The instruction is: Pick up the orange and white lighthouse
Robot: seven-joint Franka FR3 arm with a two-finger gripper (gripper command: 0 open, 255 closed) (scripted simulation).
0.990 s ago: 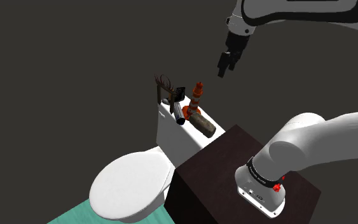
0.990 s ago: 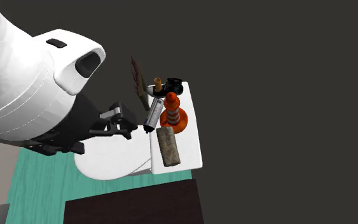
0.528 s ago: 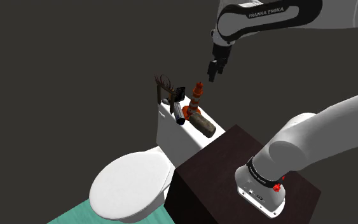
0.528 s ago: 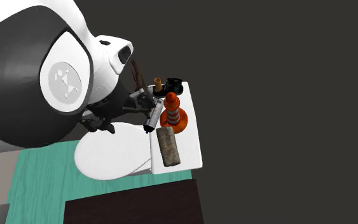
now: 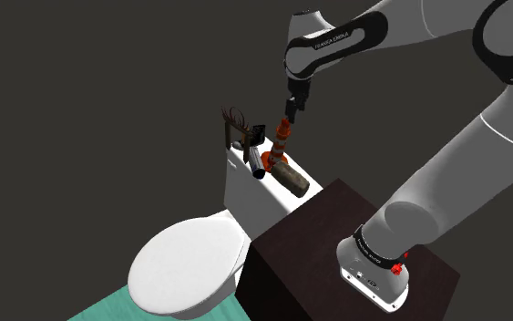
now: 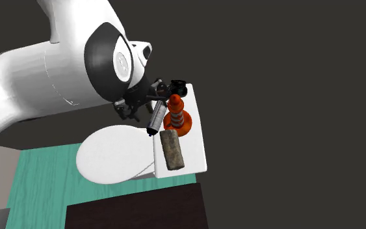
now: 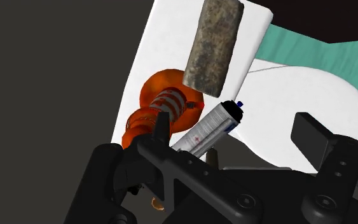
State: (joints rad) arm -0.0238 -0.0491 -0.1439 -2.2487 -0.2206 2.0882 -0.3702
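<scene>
The orange lighthouse with white stripes (image 5: pixel 282 139) (image 6: pixel 177 115) (image 7: pixel 165 105) stands upright on the white toilet tank lid (image 5: pixel 245 190) (image 6: pixel 194 157) (image 7: pixel 165 38). My black gripper (image 5: pixel 292 102) (image 7: pixel 234 125) hangs just above it, a little toward the shoulder view's right. In the wrist view the fingers (image 7: pixel 161 129) stand wide apart with nothing clasped, so the gripper is open. The lighthouse lies beside the one finger, not between the two. In the second exterior view the arm's white wrist hides most of the hand.
On the lid a rough grey-brown block (image 5: pixel 292 179) (image 6: pixel 172 149) (image 7: pixel 212 44) and a silver spray can (image 5: pixel 256 162) (image 6: pixel 156 118) (image 7: pixel 209 127) crowd the lighthouse, with a black item (image 5: pixel 258 133) (image 6: pixel 178 86) and an antler-like piece (image 5: pixel 234 121) behind. The closed toilet seat (image 5: pixel 186 269) and the dark stand (image 5: pixel 300 246) sit nearer.
The arm has swung toward the shoulder view's left and come down. The gripper went from high and off to the right to just over the lighthouse. Nothing on the lid moved.
</scene>
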